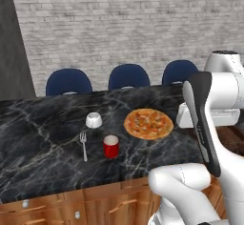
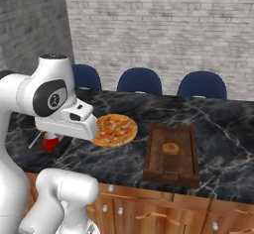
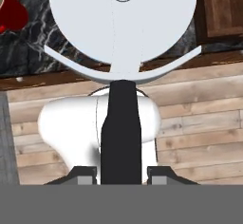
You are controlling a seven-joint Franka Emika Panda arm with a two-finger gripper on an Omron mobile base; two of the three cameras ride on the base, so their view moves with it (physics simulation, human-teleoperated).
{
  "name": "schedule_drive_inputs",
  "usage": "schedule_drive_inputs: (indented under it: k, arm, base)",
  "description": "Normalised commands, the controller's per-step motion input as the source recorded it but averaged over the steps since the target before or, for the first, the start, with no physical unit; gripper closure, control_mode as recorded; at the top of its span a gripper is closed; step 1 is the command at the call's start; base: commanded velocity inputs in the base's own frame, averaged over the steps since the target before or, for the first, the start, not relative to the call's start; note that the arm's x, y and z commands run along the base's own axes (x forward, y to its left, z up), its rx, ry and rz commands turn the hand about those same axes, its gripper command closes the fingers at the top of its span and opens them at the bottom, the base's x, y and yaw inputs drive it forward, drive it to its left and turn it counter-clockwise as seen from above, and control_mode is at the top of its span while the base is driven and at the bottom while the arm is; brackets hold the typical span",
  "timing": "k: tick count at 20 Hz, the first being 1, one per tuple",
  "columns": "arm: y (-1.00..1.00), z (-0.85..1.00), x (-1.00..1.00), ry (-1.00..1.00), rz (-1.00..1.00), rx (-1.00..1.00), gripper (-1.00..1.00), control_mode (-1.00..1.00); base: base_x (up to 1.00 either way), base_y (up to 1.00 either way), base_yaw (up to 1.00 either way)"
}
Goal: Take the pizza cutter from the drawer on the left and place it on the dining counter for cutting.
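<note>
My gripper (image 3: 122, 175) is shut on the pizza cutter (image 3: 121, 133). Its thin dark handle runs up between the two fingertips to a round pale blade at the top of the hand view. The hand points down over the near edge of the dining counter (image 1: 47, 138), a black white-veined marble top on brown wooden fronts. Wooden floor lies below the cutter. In the right base view my white hand (image 2: 69, 121) hangs over the counter's front left part. A reddish-brown drawer front (image 1: 47, 207) with round silver knobs sits flush under the counter edge.
On the counter lie a pizza (image 1: 148, 123), a red cup (image 1: 111, 146), a white bowl (image 1: 94, 120) and a silver fork (image 1: 84, 145). A wooden tray (image 2: 172, 168) holding a round pastry stands to the right. Three blue chairs (image 1: 128, 77) line the far side.
</note>
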Motion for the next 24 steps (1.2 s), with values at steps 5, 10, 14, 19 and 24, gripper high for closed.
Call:
schedule_drive_inputs:
  k: [5, 10, 14, 19, 24]
  arm:
    - [0.00, -0.09, 0.03, 0.00, -0.03, 0.00, 1.00, -1.00]
    - [0.09, -0.65, 0.21, 0.00, -0.25, 0.00, 1.00, -1.00]
    - [0.06, -0.66, 0.34, 0.00, -0.35, 0.00, 1.00, -1.00]
    - [0.02, -0.59, 0.41, 0.02, -0.30, 0.01, 1.00, -1.00]
    - [0.00, -0.63, 0.46, 0.02, -0.23, 0.00, 1.00, -1.00]
  base:
    - [0.29, 0.00, -0.02]
    - [0.00, 0.00, 0.00]
    - [0.00, 0.00, 0.00]
    - [0.00, 0.00, 0.00]
    - [0.00, 0.00, 0.00]
